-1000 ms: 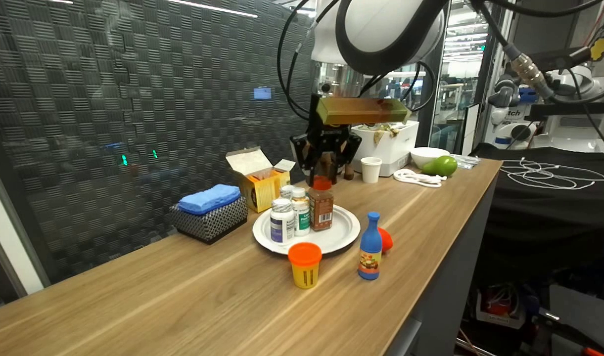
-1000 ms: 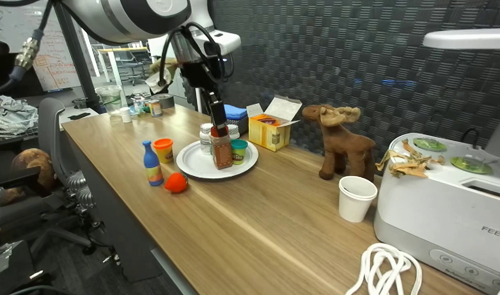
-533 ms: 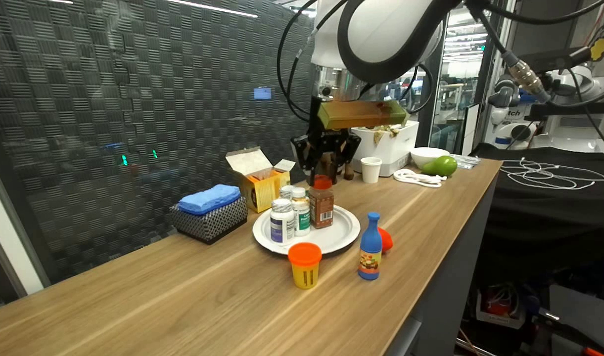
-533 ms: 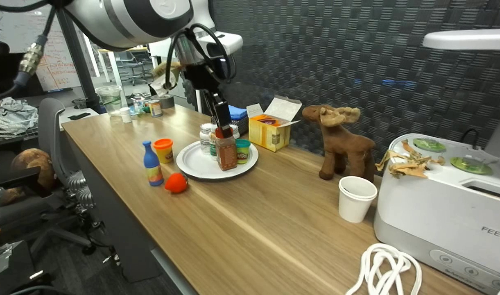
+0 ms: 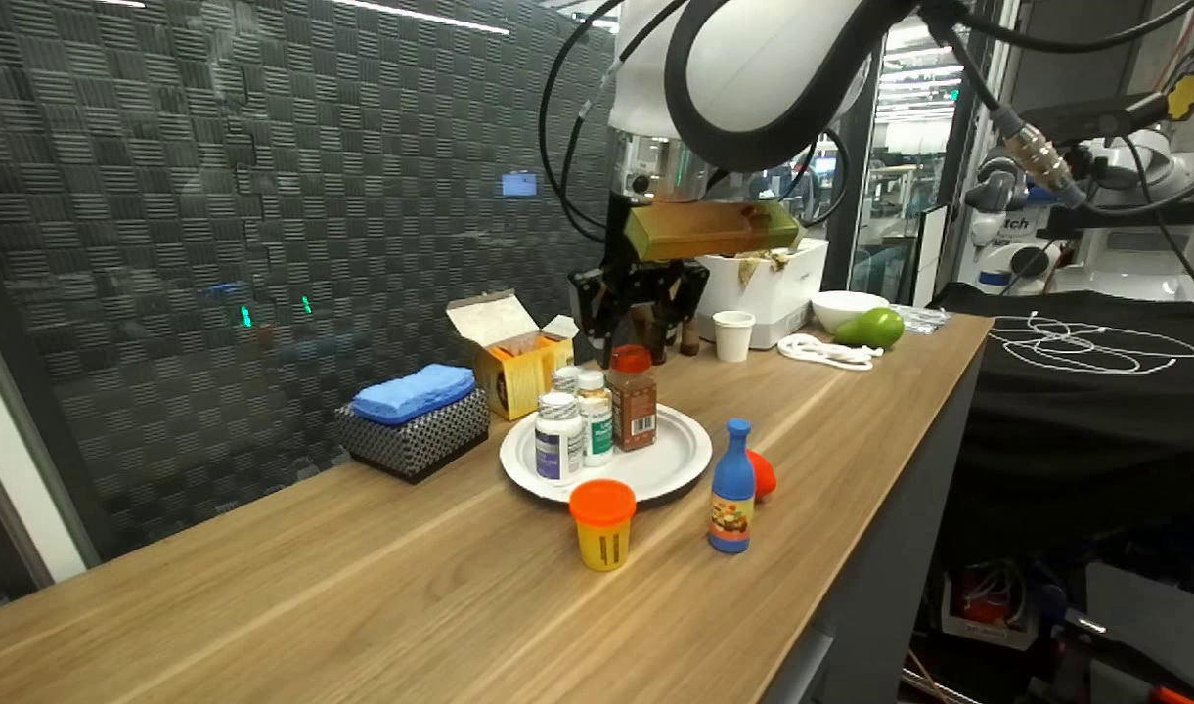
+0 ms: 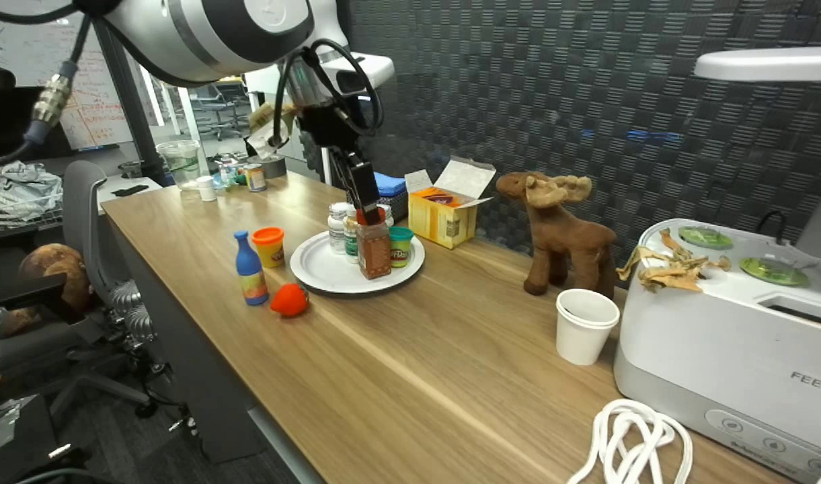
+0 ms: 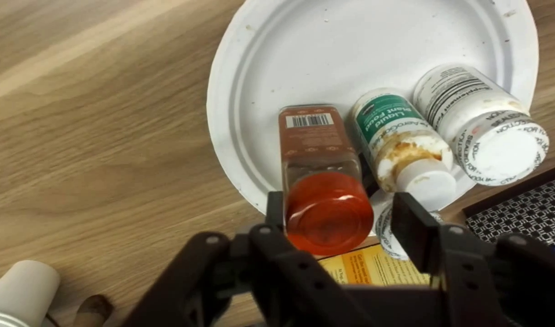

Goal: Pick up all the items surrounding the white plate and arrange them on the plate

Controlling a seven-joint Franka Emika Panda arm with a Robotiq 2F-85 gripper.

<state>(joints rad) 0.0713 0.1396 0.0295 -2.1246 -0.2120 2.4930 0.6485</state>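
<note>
White plate (image 6: 316, 267): lay on the wood-grained tabletop (image 6: 410, 370); bore a red-capped jar (image 6: 374, 252), white bottles (image 5: 558, 440) and a teal-lidded tub (image 6: 400, 252).
Claw (image 7: 338, 212): parted wider than the jar's cap it surrounded, gripping nothing.
Orange-lidded tub (image 6: 269, 250), blue bottle (image 6: 251, 272), red strawberry-like item (image 6: 289, 300): sat off the plate, near it.
Dark panelling (image 6: 551, 87): rose beyond the plate.
Yellow box (image 6: 437, 220), blue cloth (image 5: 413, 393): rested near the plate, toward the panelling.
Plush moose (image 6: 565, 235), paper cups (image 6: 581, 336), white appliance (image 6: 706, 326): stood well apart from the plate.
</note>
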